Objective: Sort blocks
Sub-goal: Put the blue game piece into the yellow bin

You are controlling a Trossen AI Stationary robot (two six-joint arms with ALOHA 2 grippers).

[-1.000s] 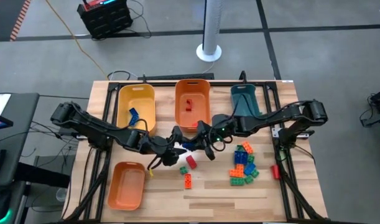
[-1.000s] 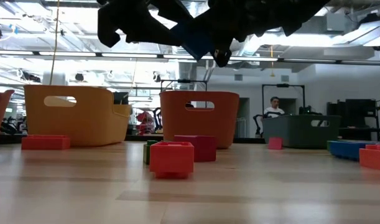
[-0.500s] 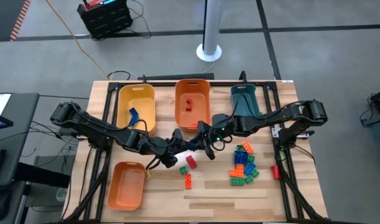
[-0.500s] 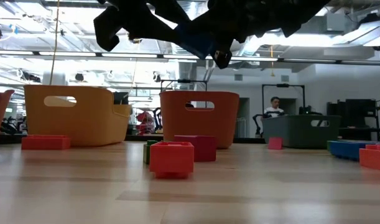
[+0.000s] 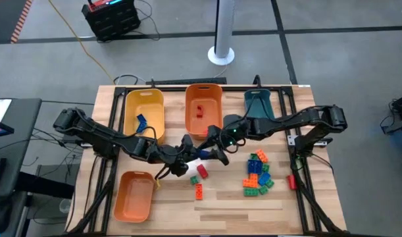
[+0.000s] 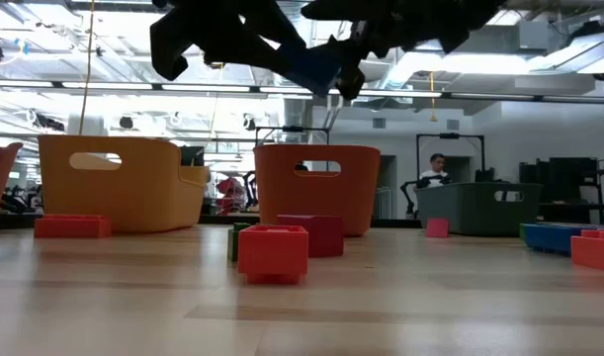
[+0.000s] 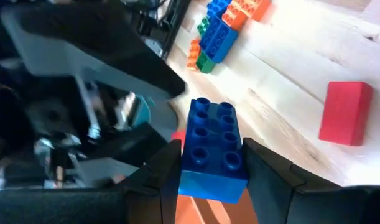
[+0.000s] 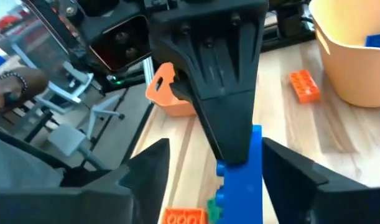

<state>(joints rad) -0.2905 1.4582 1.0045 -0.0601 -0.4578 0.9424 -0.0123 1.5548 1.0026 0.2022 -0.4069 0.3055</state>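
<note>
Blue brick held mid-air

Left gripper [image 7: 211,177] clamps a blue block [image 7: 213,147] above the table's middle. Facing it, the right gripper [image 8: 211,177] has its fingers apart around that block. Below lie a red block [image 5: 202,170] and an orange block [image 5: 198,191]; the block pile [image 5: 256,176] sits right.

three bins [image 5: 203,105] line the table's far edge; blocks [image 5: 256,175] lie right of centre.

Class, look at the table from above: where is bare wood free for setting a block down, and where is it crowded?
Free: the front strip of the table, right of the front orange bin and below the loose blocks. Crowded: the centre, where the left hand holds a blue block beside the right hand, and the block pile.
</note>
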